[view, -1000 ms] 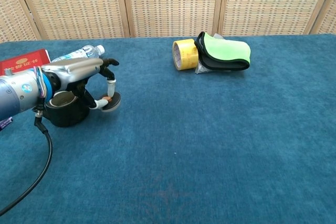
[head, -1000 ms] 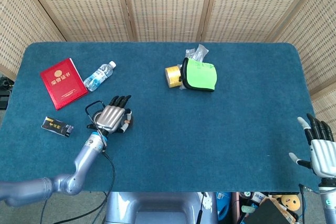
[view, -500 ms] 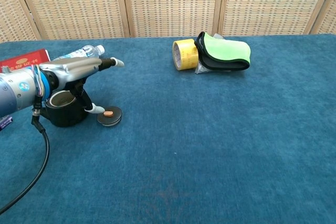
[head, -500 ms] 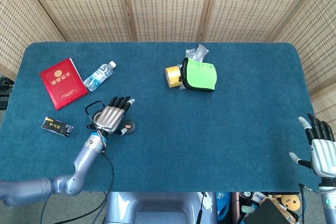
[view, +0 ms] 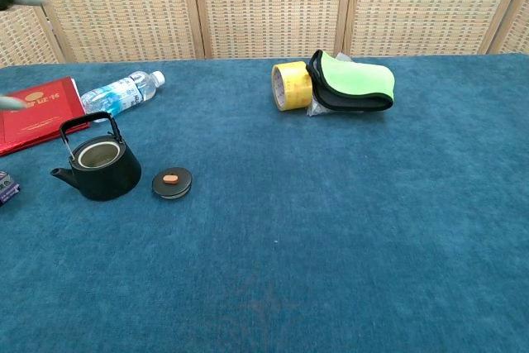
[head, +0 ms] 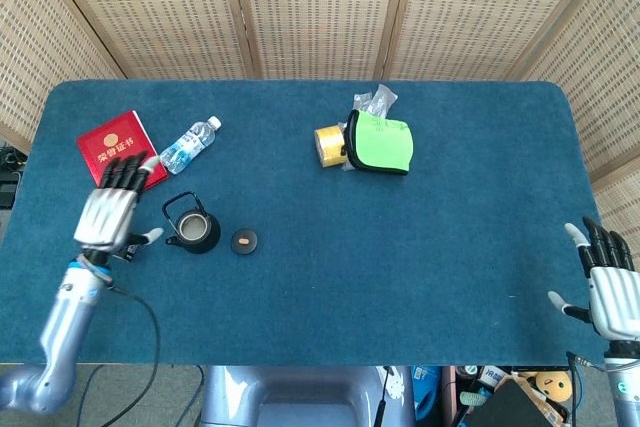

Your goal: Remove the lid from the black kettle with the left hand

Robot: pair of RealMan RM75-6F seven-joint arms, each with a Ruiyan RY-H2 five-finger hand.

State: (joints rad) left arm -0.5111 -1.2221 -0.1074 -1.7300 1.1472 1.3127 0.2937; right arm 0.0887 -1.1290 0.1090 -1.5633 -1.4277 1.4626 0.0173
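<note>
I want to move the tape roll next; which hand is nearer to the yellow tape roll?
Left. The left hand hovers near the kettle, left of the yellow tape roll; the right hand hangs past the table's far right front corner.

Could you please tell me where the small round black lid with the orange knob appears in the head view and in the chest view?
Head view: the small round black lid with the orange knob lies on the blue cloth, left of centre.
Chest view: the lid lies at left, in the middle of the picture's height.
Shared landmark: the open black kettle stands just left of it in both.
</note>
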